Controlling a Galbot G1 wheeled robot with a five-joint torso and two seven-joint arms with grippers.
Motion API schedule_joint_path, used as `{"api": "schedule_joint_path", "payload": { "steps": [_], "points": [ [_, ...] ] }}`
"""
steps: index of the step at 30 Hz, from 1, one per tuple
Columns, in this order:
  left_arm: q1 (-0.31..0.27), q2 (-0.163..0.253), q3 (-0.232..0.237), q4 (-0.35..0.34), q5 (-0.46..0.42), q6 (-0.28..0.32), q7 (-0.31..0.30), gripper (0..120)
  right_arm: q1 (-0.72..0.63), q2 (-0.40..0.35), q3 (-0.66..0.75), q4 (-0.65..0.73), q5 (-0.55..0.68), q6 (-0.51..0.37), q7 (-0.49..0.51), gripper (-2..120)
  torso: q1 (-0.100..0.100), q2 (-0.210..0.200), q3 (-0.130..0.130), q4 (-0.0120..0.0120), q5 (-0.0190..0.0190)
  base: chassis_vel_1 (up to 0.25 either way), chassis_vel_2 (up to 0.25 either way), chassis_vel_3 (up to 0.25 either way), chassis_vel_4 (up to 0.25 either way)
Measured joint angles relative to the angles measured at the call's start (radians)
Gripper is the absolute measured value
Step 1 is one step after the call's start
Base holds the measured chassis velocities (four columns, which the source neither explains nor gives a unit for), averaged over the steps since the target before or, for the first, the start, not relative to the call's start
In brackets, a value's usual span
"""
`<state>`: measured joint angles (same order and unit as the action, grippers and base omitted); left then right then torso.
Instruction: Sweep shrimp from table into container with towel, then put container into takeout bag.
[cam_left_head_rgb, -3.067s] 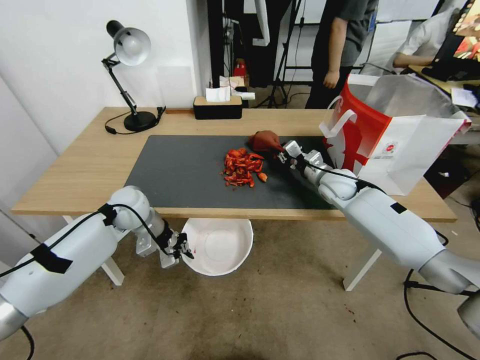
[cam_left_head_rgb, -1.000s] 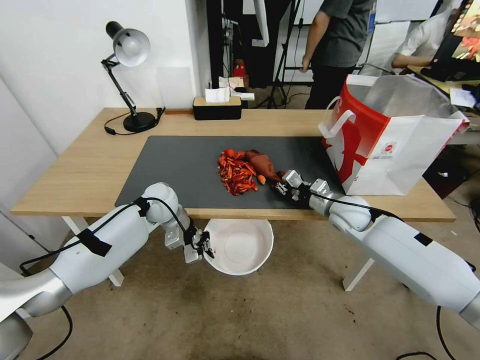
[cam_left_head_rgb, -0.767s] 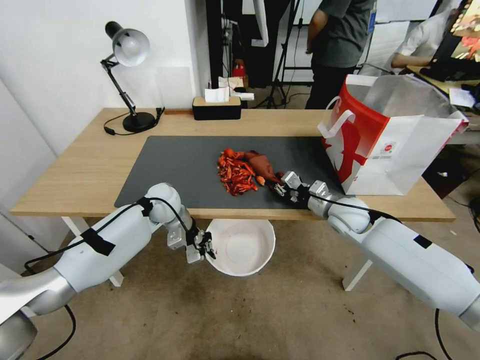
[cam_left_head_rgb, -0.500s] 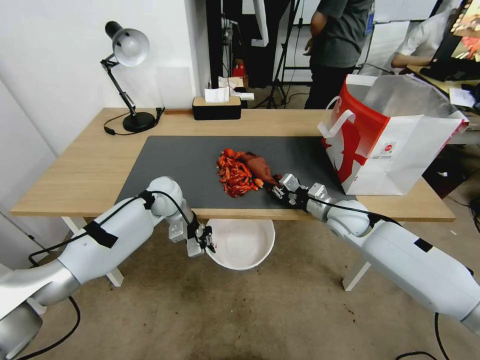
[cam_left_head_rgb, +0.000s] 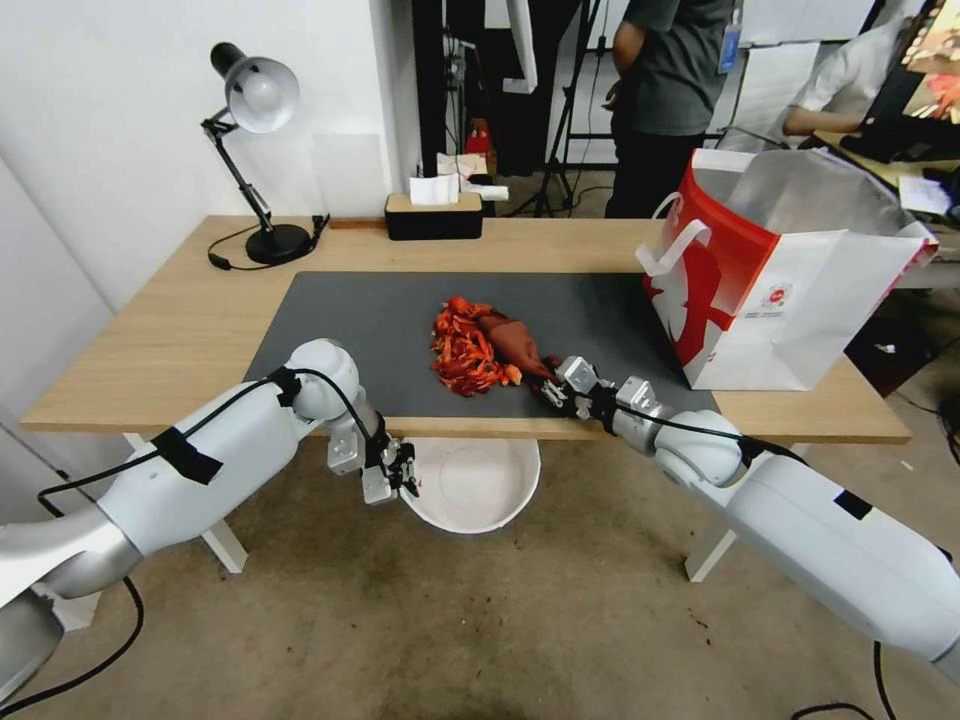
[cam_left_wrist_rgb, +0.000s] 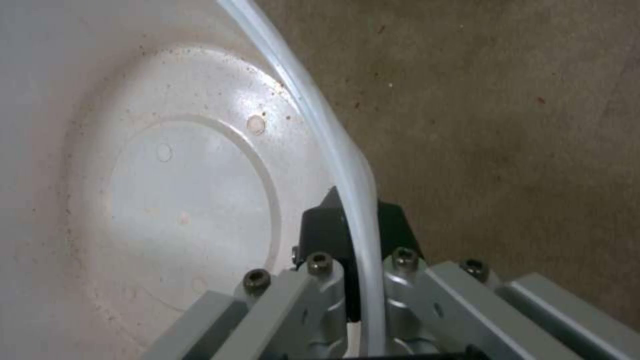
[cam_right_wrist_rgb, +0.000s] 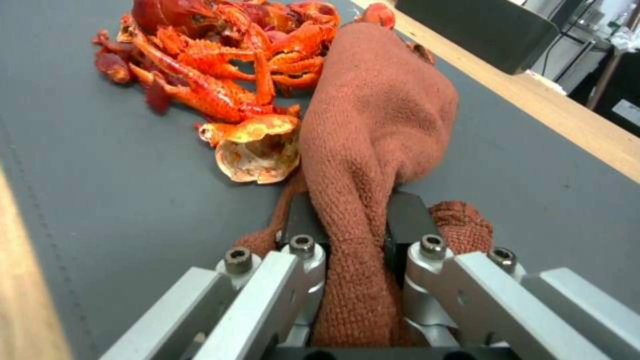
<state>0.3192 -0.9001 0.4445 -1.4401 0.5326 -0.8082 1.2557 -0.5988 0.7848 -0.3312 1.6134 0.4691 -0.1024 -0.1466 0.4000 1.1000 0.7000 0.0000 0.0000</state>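
Below the table (cam_left_head_rgb: 150, 340) edge, left gripper (cam_left_head_rgb: 408, 482) pinching the container (cam_left_head_rgb: 470, 490) rim; right gripper (cam_left_head_rgb: 553, 385) clamping the towel (cam_left_head_rgb: 512, 340) against the shrimp (cam_left_head_rgb: 460, 350).

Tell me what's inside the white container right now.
Nothing: the container, gripped at its rim by the left pincer below the table edge, shows a bare floor with small specks. The table hides its far rim.

the wooden table (cam_left_head_rgb: 150, 340) carries a dark mat (cam_left_head_rgb: 370, 340) bearing the shrimp (cam_left_head_rgb: 462, 350) and towel (cam_left_head_rgb: 512, 340), plus the takeout bag (cam_left_head_rgb: 800, 300), a lamp (cam_left_head_rgb: 255, 150) and a tissue box (cam_left_head_rgb: 435, 213).
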Motion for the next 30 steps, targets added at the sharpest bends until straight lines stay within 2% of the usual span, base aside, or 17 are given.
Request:
{"api": "schedule_joint_path", "payload": {
  "steps": [6,30],
  "points": [
    [-0.003,0.002,0.001,-0.007,0.001,-0.001,0.016,0,-0.017,-0.005,0.006,0.028,-0.001,-0.013,0.014,8,0.000,0.000,0.000,0.0001,0.0001,0.000,0.000,0.000,0.000],
    [0.005,0.026,-0.004,-0.022,-0.001,0.000,0.014,0,-0.137,-0.034,0.063,0.152,-0.006,-0.047,0.045,8,0.000,0.000,0.000,-0.0002,0.0000,0.000,0.000,0.000,0.000]
  ]
}}
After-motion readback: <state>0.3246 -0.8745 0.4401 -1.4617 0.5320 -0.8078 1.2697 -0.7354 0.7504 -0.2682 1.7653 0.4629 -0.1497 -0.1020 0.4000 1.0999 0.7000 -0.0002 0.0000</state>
